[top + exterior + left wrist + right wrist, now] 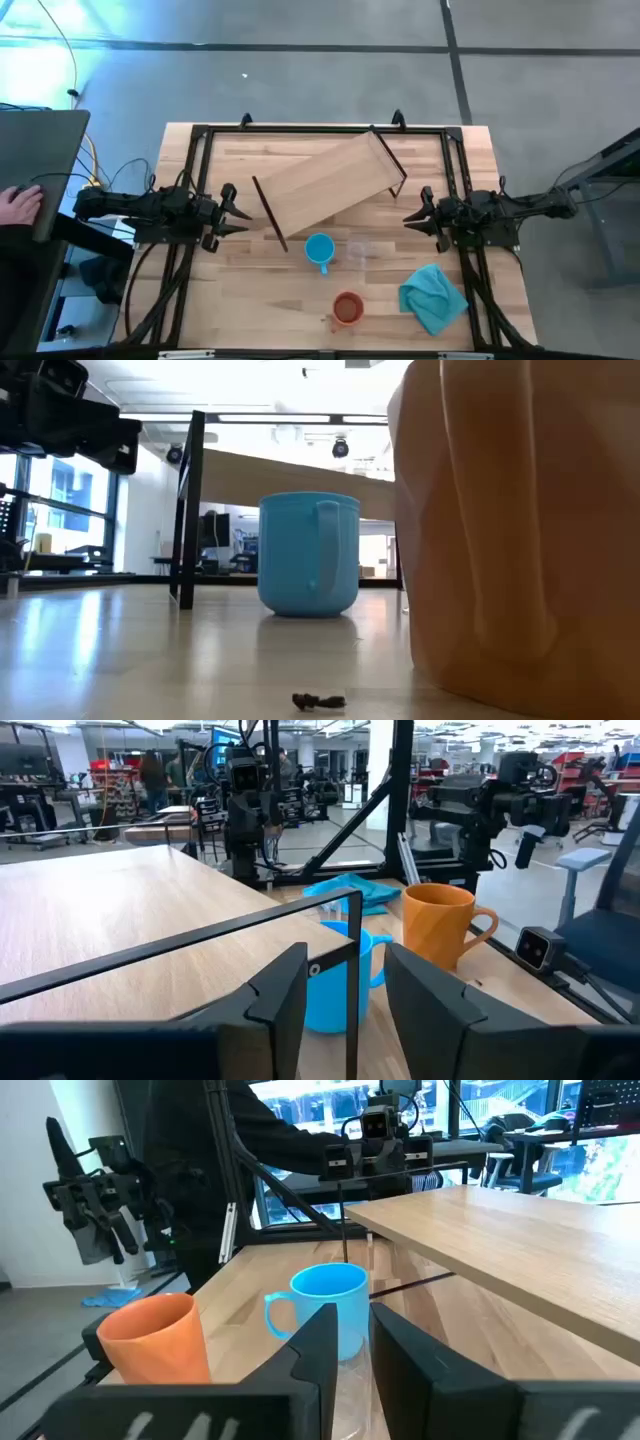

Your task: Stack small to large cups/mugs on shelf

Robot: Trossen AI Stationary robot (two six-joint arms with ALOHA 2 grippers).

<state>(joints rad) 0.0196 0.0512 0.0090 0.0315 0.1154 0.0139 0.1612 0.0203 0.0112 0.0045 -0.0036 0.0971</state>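
The shelf [325, 185], a light-wood board with black end frames, stands slantwise at the table's far middle on its end frames [190, 510]. Just in front of it the blue mug [320, 250] stands upright, with the clear cup [358, 250] to its right. Nearer the front edge is the orange-brown mug [347, 308], also upright. My left gripper [238, 212] hovers open left of the shelf, and the shelf's black frame bar crosses in front of its fingers [345, 990]. My right gripper [412, 215] hovers right of the shelf, its fingers a little apart [353, 1345] and aimed toward the cup and the blue mug [330, 1305]. Neither holds anything.
A teal cloth [432, 297] lies crumpled at the near right. Black rails [320, 128] edge the tabletop. A person's hand [18, 205] rests on a grey surface beyond the left edge. A small dark scrap [318, 702] lies on the wood near the orange-brown mug [520, 530].
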